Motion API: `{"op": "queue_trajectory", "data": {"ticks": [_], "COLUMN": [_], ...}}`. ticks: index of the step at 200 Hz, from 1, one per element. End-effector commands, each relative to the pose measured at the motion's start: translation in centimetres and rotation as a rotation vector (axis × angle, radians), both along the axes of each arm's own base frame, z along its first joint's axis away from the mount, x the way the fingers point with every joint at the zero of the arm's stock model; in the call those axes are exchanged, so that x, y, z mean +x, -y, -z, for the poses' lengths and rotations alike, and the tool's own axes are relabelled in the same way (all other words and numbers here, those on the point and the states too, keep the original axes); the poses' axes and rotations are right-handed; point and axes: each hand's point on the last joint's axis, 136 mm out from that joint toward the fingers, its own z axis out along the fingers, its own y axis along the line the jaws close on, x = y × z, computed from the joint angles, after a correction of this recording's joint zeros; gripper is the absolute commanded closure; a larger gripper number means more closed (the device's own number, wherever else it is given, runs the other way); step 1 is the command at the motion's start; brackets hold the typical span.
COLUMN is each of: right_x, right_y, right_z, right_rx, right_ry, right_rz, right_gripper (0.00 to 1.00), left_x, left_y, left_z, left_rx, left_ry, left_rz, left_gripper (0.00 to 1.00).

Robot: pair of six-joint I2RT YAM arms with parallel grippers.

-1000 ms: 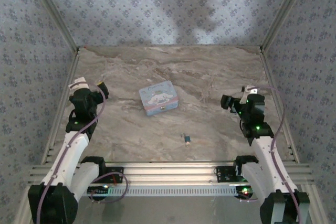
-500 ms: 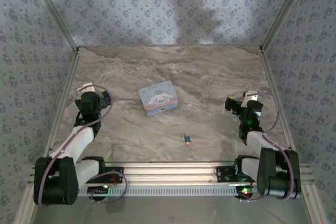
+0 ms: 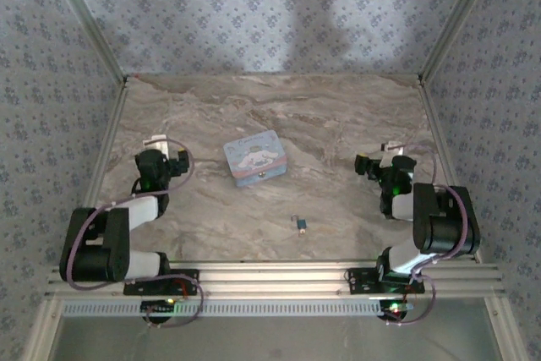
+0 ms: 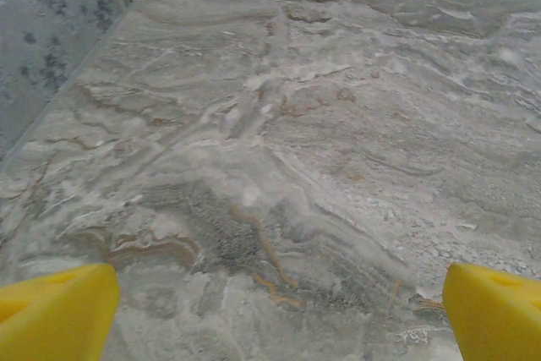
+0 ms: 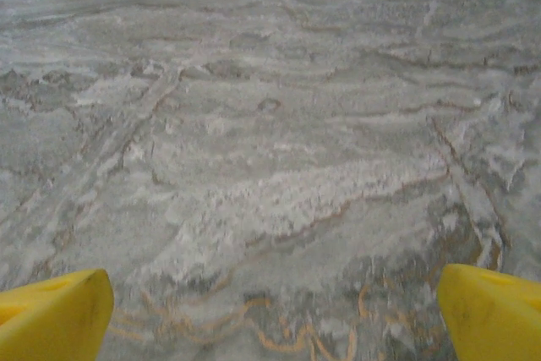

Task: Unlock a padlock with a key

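A: The top view is evenly lit, soft and a little dull. A broad, blurry shadow (image 3: 308,6) lies on the back wall (image 3: 169,14), so the light seems to come from the near side, high up.

B: Any glare?

A: None on the worktop (image 3: 338,116), and shadows there are faint.

B: And the wrist views?

A: Bright enough but soft. The yellow left fingers (image 4: 55,314) and right fingers (image 5: 490,314) are out of focus in the lower corners. The marble veins are clearest mid-frame and go hazy farther off.

Tiny teal padlock (image 3: 300,224), table front-center.
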Motion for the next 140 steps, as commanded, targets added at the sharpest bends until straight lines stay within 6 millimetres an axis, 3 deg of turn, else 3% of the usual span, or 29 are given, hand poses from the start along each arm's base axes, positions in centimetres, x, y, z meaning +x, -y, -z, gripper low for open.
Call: {"op": "queue_trajectory", "data": {"ticks": [1, 27, 61, 140], "right_x": [1.9, 1.8, 1.9, 1.8], "right_y": [-0.4, -0.4, -0.4, -0.6], "right_z": [-1.4, -1.4, -1.5, -1.4], "right_rx": [-0.075, -0.074, -0.075, -0.098], "right_ry": [0.011, 0.013, 0.014, 0.014], "right_rz": [0.000, 0.000, 0.001, 0.008], "right_gripper": [0.00, 0.00, 0.00, 0.00], "left_x": [1.2, 2.0, 2.8, 2.8], "left_y": [1.1, 1.5, 0.1, 0.1], "left_z": [-1.4, 0.6, 1.0, 1.0], "left_rx": [0.012, 0.009, -0.069, -0.067], "left_ry": [0.092, 0.069, 0.027, 0.026], "left_rz": [0.079, 0.107, 0.079, 0.080], "left_gripper": [0.02, 0.02, 0.02, 0.02]}}
